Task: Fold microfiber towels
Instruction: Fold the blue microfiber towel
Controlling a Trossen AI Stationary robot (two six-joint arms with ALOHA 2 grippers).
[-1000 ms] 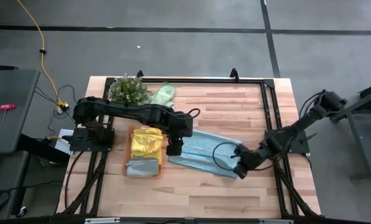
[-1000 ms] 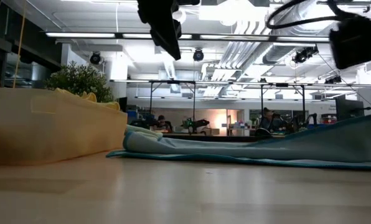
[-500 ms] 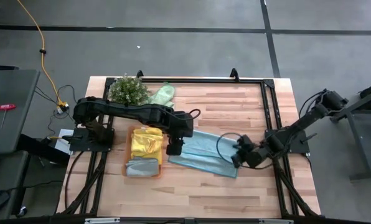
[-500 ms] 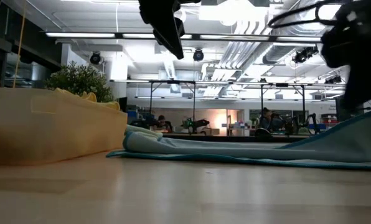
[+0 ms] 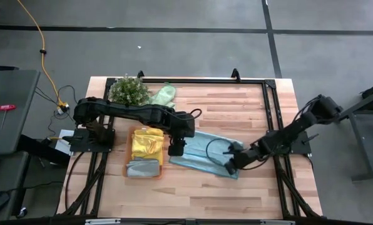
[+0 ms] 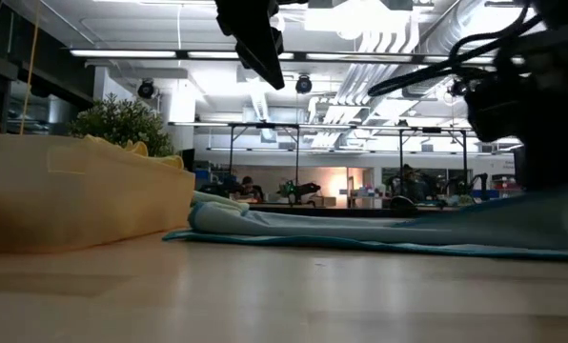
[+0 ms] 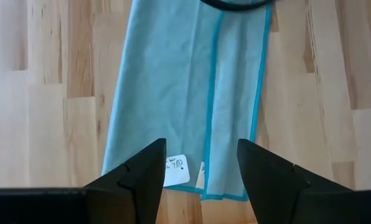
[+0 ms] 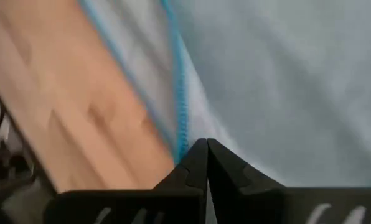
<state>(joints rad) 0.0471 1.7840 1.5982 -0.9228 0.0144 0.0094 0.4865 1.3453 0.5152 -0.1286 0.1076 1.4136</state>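
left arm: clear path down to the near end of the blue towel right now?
Probably yes. The left gripper hangs open above the blue towel end with the white tag; nothing lies between. The right gripper, shut, is at the opposite end.

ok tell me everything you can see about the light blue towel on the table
The light blue towel is soft microfiber with a brighter teal stitched hem and a small white tag at one end. It lies folded lengthwise, mostly flat on the wooden table, right of the orange tray. The shut right end effector grips its far corner; the open left end effector hovers above the tag end.
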